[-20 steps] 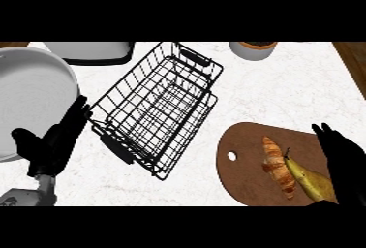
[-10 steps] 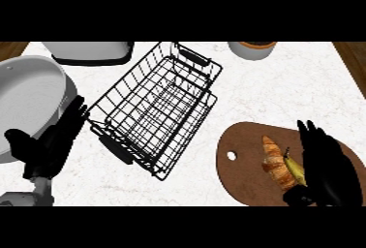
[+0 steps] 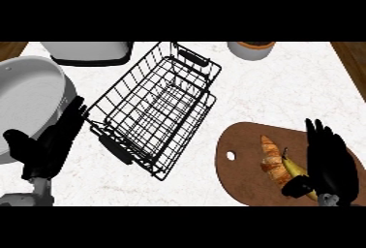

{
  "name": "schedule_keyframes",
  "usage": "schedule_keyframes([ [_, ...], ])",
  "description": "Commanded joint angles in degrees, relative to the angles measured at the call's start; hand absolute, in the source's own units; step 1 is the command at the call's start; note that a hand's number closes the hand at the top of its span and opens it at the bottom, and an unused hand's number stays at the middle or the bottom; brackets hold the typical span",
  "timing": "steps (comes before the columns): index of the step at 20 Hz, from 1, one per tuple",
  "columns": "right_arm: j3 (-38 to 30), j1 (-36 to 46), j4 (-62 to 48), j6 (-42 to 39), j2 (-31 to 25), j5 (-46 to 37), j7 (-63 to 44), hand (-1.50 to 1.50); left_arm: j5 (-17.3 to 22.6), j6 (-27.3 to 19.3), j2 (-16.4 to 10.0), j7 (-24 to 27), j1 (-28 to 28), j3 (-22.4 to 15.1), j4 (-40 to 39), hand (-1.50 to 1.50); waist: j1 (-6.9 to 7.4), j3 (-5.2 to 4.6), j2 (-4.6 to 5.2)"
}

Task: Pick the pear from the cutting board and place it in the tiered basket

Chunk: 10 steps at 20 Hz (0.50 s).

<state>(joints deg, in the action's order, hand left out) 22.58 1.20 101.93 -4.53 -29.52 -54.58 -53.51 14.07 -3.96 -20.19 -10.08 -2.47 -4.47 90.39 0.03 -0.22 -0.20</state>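
The yellow-green pear (image 3: 292, 168) lies on the round brown wooden cutting board (image 3: 239, 140) at the counter's front right corner, just beside a golden croissant (image 3: 270, 156). The right hand (image 3: 330, 164) rests along the pear's right side, fingers straight and released, thumb against the fruit's near end. The black wire tiered basket (image 3: 160, 109) sits mid-counter, apart from the board. The left hand (image 3: 50, 145) rests open near the left edge, beside a large white bowl (image 3: 28, 101).
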Motion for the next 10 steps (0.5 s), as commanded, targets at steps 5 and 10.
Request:
schedule_keyframes([
  [5,-2.84,1.23,-4.32,0.3,3.27,-6.78,2.66,-1.5,-4.01,0.32,2.98,-0.11,-1.05,0.69,-1.49,0.0,-0.07,0.22,0.21],
  [10,-3.55,-3.86,-4.89,-3.84,3.46,-0.98,4.92,1.5,-2.14,2.45,0.95,-1.94,0.72,2.8,1.59,0.0,-0.02,0.23,0.19],
])
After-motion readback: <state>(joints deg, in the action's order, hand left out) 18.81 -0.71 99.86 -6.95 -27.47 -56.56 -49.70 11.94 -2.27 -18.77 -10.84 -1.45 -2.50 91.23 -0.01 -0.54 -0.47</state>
